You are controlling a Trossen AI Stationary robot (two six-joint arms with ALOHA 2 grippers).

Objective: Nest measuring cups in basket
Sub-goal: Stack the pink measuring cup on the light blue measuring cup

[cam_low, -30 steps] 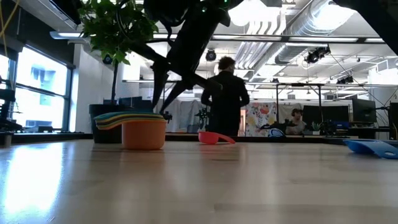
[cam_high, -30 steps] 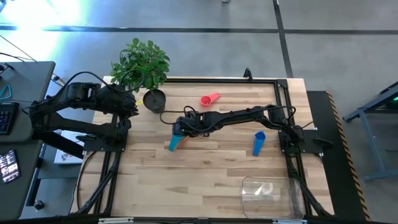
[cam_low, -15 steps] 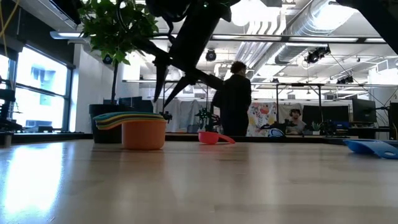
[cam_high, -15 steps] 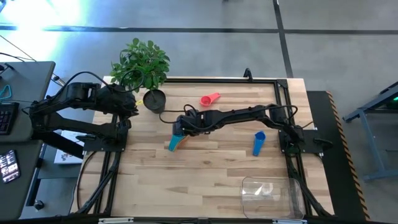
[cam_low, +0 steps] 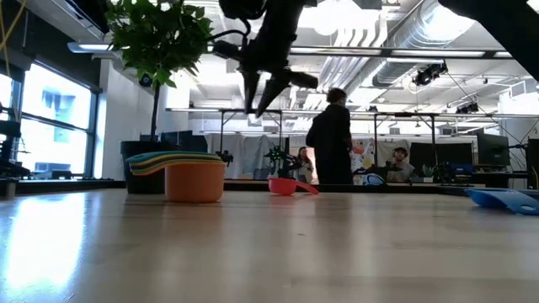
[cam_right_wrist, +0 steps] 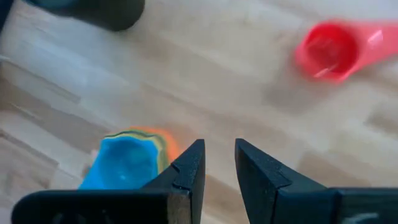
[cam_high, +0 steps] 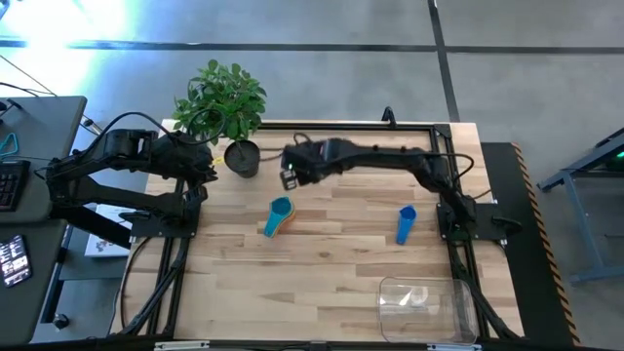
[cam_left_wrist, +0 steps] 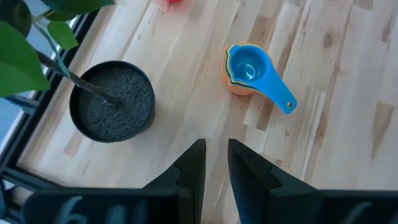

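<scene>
A nested stack of measuring cups (cam_high: 280, 214), orange at the bottom and a blue one on top, stands on the wood table (cam_high: 331, 263) left of centre; it also shows in the low view (cam_low: 194, 172). My right gripper (cam_high: 290, 178) hangs open above the table, just beyond the stack (cam_right_wrist: 130, 158), with nothing between its fingers. A red cup (cam_right_wrist: 326, 53) lies farther back, hidden under the arm in the high view. A single blue cup (cam_high: 406, 224) lies at the right. The clear basket (cam_high: 390, 292) stands at the near right. My left gripper (cam_high: 210, 166) waits at the far left, narrowly open.
A dark plant pot (cam_high: 242, 156) with a leafy plant (cam_high: 222, 97) stands at the far left, close to both grippers. Bare wood lies between the stack and the basket. People stand in the room behind the table (cam_low: 333, 139).
My right gripper has risen from the stack of cups, gone toward the table's far edge and rolled about its own axis. The stack stays where it was. A person in the background has walked to the right.
</scene>
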